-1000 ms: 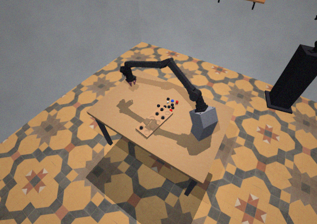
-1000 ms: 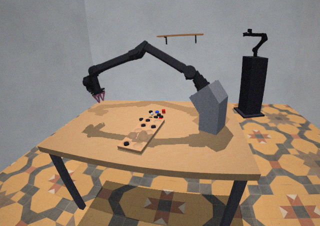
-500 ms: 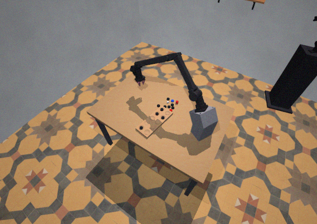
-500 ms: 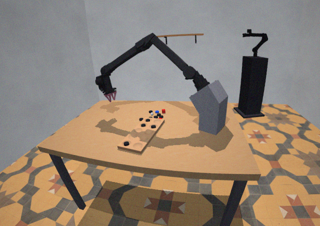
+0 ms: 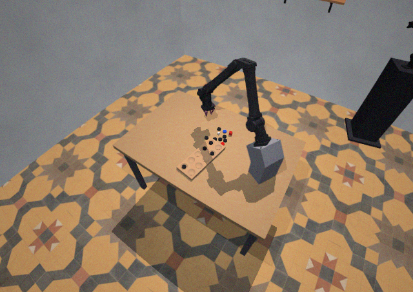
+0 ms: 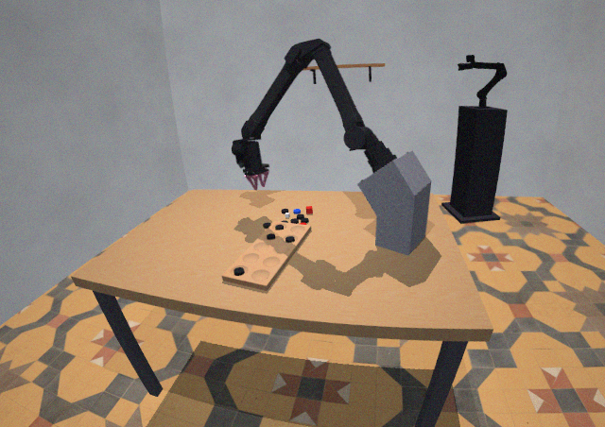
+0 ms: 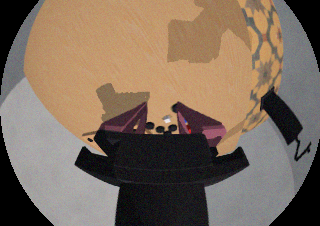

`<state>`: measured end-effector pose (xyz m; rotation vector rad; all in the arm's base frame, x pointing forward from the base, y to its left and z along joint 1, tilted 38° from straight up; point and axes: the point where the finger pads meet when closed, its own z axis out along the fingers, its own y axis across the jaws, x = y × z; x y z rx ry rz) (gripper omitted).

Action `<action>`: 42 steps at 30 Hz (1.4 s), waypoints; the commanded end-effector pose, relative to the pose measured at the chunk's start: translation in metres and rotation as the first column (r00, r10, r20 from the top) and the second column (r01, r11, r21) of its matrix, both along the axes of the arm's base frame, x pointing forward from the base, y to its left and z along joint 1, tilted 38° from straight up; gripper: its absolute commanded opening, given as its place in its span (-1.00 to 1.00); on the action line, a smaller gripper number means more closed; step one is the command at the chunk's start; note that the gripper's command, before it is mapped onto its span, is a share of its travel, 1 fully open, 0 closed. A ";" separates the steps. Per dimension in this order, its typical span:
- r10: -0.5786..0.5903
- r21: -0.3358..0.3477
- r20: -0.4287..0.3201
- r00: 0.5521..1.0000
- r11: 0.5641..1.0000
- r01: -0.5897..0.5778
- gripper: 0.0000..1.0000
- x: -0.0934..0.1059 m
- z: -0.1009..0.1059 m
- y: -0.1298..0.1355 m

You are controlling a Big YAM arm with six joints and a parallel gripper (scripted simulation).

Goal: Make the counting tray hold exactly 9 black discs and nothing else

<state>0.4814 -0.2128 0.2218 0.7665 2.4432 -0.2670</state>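
The wooden counting tray [image 5: 201, 158] lies flat on the table, also in the exterior view [image 6: 267, 255]. Black discs sit in some of its pockets, one at the near end [image 5: 183, 166] and others toward the far end [image 5: 211, 153]. A red disc [image 5: 222, 143] lies at the tray's far corner. Several loose black discs [image 5: 219, 128] lie just beyond the tray. My gripper [image 5: 209, 113] hangs above the bare table behind the pile, seen too in the exterior view [image 6: 257, 180] and the wrist view [image 7: 160, 118]. Its fingers stand partly apart with nothing between them.
A blue disc [image 5: 224, 131], a red cube [image 5: 230, 133] and a small white piece [image 5: 218, 133] lie among the loose discs. The grey arm base [image 5: 264, 158] stands right of the tray. A black pedestal [image 5: 380, 105] stands off the table.
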 end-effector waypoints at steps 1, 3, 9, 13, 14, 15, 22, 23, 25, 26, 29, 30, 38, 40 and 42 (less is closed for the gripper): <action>0.018 -0.033 0.070 0.997 0.999 -0.016 -0.12 -0.028 -0.002 -0.001; 0.009 -0.031 0.081 0.997 0.999 -0.006 -0.12 -0.047 -0.016 -0.003; -0.008 -0.029 0.102 0.995 1.000 0.011 -0.12 -0.082 -0.042 -0.003; 0.005 -0.028 0.105 0.994 1.000 -0.002 -0.12 -0.084 -0.046 0.004; 0.005 -0.028 0.105 0.994 1.000 -0.002 -0.12 -0.084 -0.046 0.004; 0.007 -0.019 0.083 0.997 1.000 -0.005 -0.12 -0.080 -0.056 0.003; 0.003 -0.017 0.079 0.997 1.000 -0.001 -0.12 -0.083 -0.058 0.002; 0.002 -0.017 0.078 0.997 1.000 -0.001 -0.12 -0.083 -0.059 0.002; 0.002 -0.017 0.078 0.997 1.000 -0.001 -0.12 -0.083 -0.059 0.002; 0.002 -0.017 0.078 0.997 1.000 -0.001 -0.12 -0.083 -0.060 0.002; 0.002 -0.018 0.081 0.997 1.000 0.000 -0.12 -0.082 -0.059 0.001; 0.002 -0.018 0.081 0.997 1.000 0.000 -0.12 -0.082 -0.059 0.001; -0.001 -0.016 0.078 0.997 1.000 0.002 -0.12 -0.081 -0.062 -0.001; -0.002 -0.019 0.084 0.996 1.000 0.004 -0.12 -0.080 -0.060 -0.002; -0.004 -0.017 0.078 0.997 1.000 0.005 -0.12 -0.080 -0.063 -0.003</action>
